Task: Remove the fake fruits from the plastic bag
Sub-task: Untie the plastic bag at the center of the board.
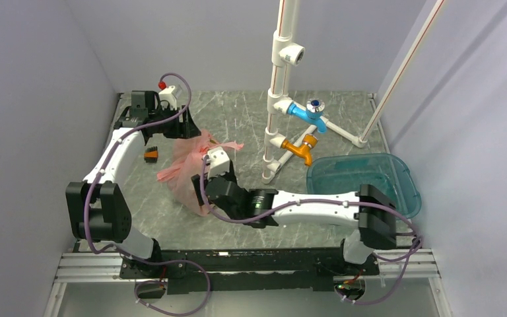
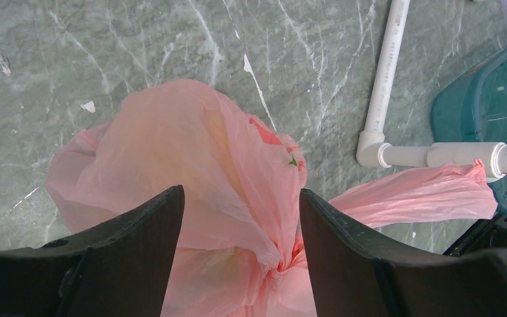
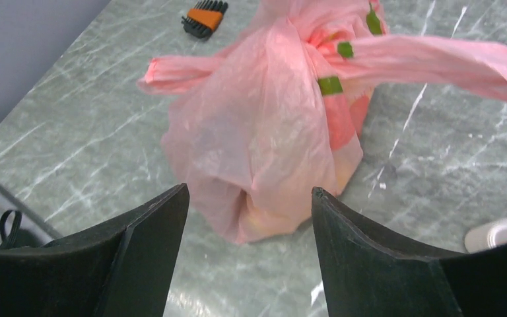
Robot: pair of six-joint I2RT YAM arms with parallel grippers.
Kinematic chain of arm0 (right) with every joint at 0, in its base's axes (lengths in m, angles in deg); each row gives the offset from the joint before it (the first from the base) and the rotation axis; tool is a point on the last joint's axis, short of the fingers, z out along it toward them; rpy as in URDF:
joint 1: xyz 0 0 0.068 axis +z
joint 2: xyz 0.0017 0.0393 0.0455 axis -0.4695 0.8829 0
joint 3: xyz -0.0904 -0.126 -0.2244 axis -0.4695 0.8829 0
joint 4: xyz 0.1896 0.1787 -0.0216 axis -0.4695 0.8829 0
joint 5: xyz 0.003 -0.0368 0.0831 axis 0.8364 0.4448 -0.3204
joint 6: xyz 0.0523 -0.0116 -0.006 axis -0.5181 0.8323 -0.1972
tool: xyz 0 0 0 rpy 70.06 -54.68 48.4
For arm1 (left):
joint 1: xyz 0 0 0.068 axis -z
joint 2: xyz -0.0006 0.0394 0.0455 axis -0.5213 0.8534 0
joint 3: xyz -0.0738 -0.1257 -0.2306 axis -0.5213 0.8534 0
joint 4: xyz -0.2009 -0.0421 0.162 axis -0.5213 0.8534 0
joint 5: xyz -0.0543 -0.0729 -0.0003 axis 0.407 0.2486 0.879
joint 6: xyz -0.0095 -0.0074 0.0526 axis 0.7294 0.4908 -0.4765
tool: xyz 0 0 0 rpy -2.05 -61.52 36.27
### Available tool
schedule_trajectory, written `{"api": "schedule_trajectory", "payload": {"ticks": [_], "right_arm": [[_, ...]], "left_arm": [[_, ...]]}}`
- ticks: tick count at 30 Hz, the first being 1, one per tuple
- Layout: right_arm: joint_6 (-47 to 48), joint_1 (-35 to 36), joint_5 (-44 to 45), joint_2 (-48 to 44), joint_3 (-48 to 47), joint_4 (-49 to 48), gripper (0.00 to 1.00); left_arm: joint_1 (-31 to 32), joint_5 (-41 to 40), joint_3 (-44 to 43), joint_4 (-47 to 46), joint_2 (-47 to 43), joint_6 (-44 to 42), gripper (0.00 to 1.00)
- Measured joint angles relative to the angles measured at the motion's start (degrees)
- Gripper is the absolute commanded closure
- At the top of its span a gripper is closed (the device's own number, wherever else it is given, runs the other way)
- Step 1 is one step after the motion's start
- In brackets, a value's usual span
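Possibly tied plastic bag (image 3: 264,132) would tear under pull; left gripper (image 2: 241,191) straddled it, grip unclear; right gripper (image 3: 250,188) gaped empty.

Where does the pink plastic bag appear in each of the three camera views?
Top external: the plastic bag lies left of centre on the table.
Left wrist: centre, running down to the bottom edge.
Right wrist: upper centre, reaching the top edge.
Shared landmark: the grey marbled table under it in all three views.
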Motion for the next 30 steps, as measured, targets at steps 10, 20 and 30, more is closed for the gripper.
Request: {"api": "schedule_trajectory", "payload": {"ticks": [10, 20, 30], "right_arm": [[2.9, -4.1, -0.9, 13.1, -12.0, -1.4, 0.04], [7.8, -7.8, -0.9, 21.9, -21.1, 0.8, 0.29], [12.0, -8.2, -3.5, 24.2, -21.0, 1.1, 0.84]], "left_arm": [[0.0, -0.8, 0.0, 0.7, 0.0, -0.1, 0.25], [0.0, -2.6, -0.1, 1.3, 0.0, -1.0, 0.25], [-1.4, 0.0, -0.6, 1.9, 0.6, -0.8, 0.28]]}}
